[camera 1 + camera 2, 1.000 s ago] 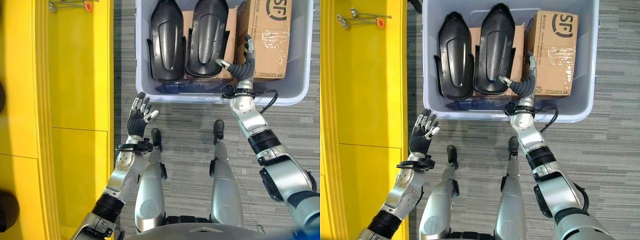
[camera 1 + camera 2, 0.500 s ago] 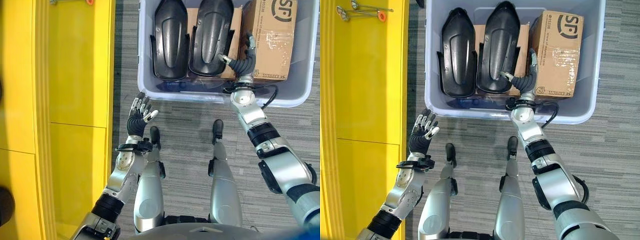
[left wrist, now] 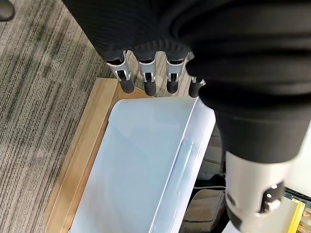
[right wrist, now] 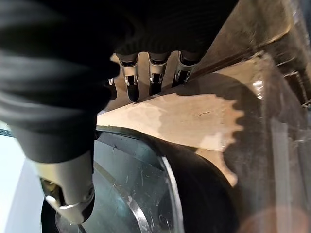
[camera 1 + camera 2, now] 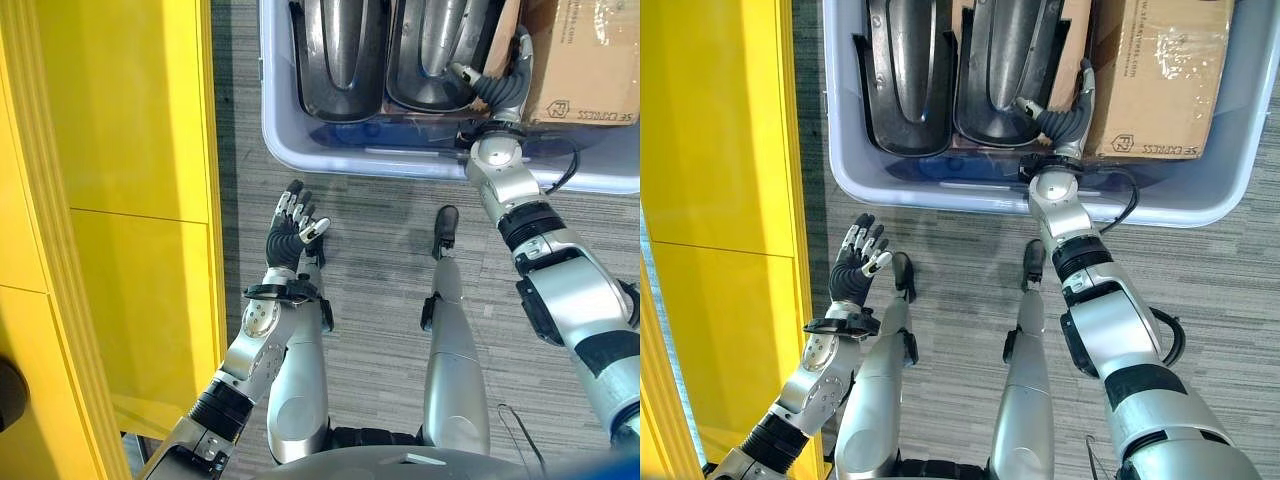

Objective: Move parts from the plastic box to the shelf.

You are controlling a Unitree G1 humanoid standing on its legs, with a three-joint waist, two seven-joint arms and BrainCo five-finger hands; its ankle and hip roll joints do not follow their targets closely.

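Inside the plastic box, our right hand reaches with fingers spread and gripping nothing, its thumb at the near end of a black part and a cardboard carton just beside, so next we close on that part, while our left hand hangs slack.

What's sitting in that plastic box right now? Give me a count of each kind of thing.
Black moulded parts: 2
Brown cardboard boxes: 2
Total: 4 things in the plastic box
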